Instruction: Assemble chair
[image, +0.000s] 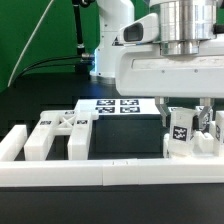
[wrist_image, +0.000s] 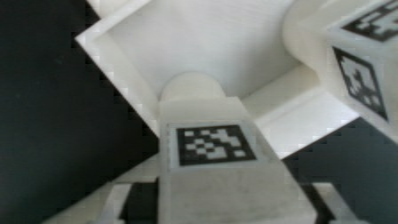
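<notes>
White tagged plastic chair block (wrist_image: 210, 110) sits between the pincer (wrist_image: 221, 202) jaws, roughly half closed, just behind the long white border rail (image: 100, 172); I cannot confirm grip.

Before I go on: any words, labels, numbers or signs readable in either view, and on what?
No words, brand names or numbers can be read in either view.
Only black-and-white square tags, patterns not text: four on the marker board, others on the white frame at the exterior view's left and the small chair pieces at its right, and on the white pieces in the wrist view.
</notes>
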